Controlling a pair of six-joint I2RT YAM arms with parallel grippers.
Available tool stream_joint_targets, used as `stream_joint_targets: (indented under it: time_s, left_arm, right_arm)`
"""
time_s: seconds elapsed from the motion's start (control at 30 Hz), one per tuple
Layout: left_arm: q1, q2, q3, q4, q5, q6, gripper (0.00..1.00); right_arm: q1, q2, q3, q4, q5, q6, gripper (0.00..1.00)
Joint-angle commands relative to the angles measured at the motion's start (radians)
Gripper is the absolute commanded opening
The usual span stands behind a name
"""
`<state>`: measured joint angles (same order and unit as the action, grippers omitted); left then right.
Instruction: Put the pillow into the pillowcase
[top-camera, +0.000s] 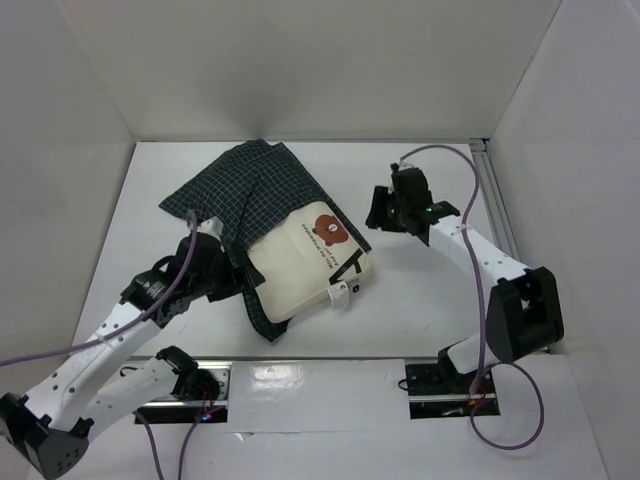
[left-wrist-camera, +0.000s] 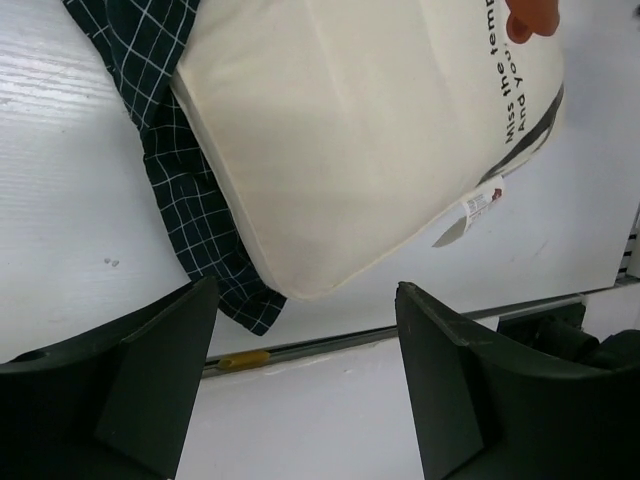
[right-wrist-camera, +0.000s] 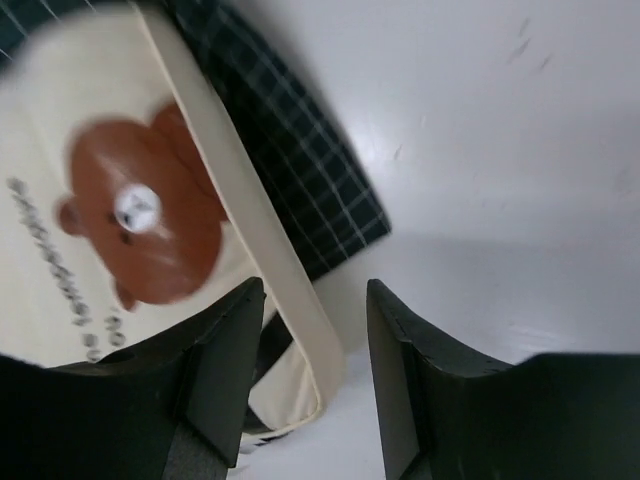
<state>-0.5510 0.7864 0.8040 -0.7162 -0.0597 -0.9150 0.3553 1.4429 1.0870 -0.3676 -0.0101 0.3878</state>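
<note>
Reaching low from either side, your two arms flank one pillow (top-camera: 295, 272), one case (top-camera: 240, 185); both jaws gape empty.

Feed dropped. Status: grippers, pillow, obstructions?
Both open, empty: left gripper beside pillow, right gripper off its far corner. Pillow mostly out of pillowcase, far end under its fold. Nothing in the way.

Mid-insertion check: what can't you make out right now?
The pillow's far end, its depth in the case: top view, cloth covers it.
The lettering: blurred in right wrist view, cut by the edge in left wrist view.
Whether the left gripper touches the case: top view, its wrist hides the fingertips.
</note>
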Motion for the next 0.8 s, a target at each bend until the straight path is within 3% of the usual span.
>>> stream_joint_targets:
  time_s: [0.0,0.1,0.13,0.27,0.4,0.43,0.6,0.77]
  left_arm:
    - [-0.009,0.072,0.089,0.000,-0.026,0.027,0.84]
    - [-0.019,0.181,0.139,0.000,-0.026,0.036,0.83]
    - [-0.033,0.206,0.152,0.000,-0.026,0.036,0.83]
    - [-0.070,0.309,0.225,-0.035,-0.083,0.059,0.84]
    - [-0.102,0.410,0.291,-0.075,-0.115,0.099,0.94]
    - [-0.112,0.433,0.314,-0.089,-0.153,0.099,0.98]
    - [-0.190,0.609,0.388,-0.157,-0.264,0.087,1.00]
    - [-0.260,0.795,0.510,-0.248,-0.435,0.051,1.00]
  right_arm:
    - [0.020,0.048,-0.091,0.093,-0.135,0.036,0.52]
    - [0.129,0.106,-0.102,0.165,-0.240,0.091,0.45]
    - [0.217,0.132,-0.076,0.165,-0.254,0.100,0.44]
    - [0.352,0.132,-0.018,0.150,-0.236,0.089,0.44]
    - [0.306,0.050,-0.053,0.104,-0.176,0.065,0.71]
    - [0.286,0.027,-0.082,0.092,-0.165,0.054,0.72]
    - [0.183,0.027,-0.130,0.091,-0.214,0.033,0.82]
    - [0.156,0.047,-0.139,0.091,-0.247,0.023,0.83]
